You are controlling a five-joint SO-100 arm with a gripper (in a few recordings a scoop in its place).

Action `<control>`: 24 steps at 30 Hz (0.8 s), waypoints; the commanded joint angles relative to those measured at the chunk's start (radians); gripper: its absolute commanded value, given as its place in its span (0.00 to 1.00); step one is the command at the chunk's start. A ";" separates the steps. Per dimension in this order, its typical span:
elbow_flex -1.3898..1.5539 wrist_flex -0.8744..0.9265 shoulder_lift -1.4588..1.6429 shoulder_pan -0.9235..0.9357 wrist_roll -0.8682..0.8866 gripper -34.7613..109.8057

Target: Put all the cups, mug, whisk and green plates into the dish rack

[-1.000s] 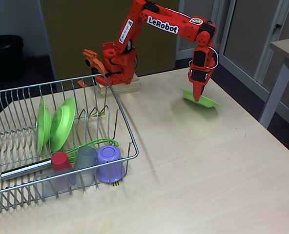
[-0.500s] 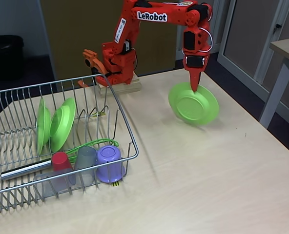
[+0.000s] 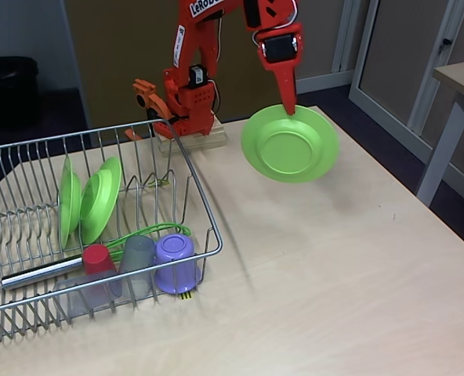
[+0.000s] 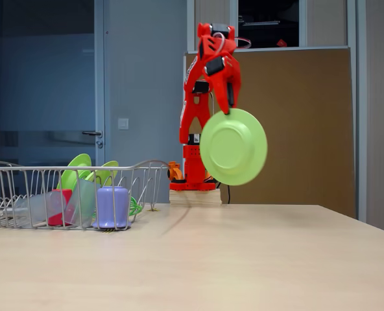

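End effector (image 3: 292, 110) clamped on rim of third green plate (image 3: 290, 144), clear of table (image 3: 334, 266). Carry edge-on, lower into free slot beside the racked plates (image 3: 87, 200) in dish rack (image 3: 204, 211).

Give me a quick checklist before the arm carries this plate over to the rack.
1. Grip on plate: the gripper pinches the top rim of the held plate, which hangs below it. Ok, though an edge grip could swing.
2. Plate clear of the table: it hangs well above it in the low fixed view. Ok.
3. Free slot in the rack: two plates stand on edge at the back left, with bare prongs beside them. Ok.
4. Height over the rack wall: the plate's lower edge sits below the rim in the low fixed view. Not yet ok.
5. Other items stowed: red cup, grey cups, mug, whisk lie in the rack. Ok.
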 commanded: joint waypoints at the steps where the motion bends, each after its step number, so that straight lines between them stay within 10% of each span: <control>1: -0.063 0.011 0.091 0.069 -0.087 0.24; 24: 0.140 -0.238 0.356 0.638 -0.436 0.24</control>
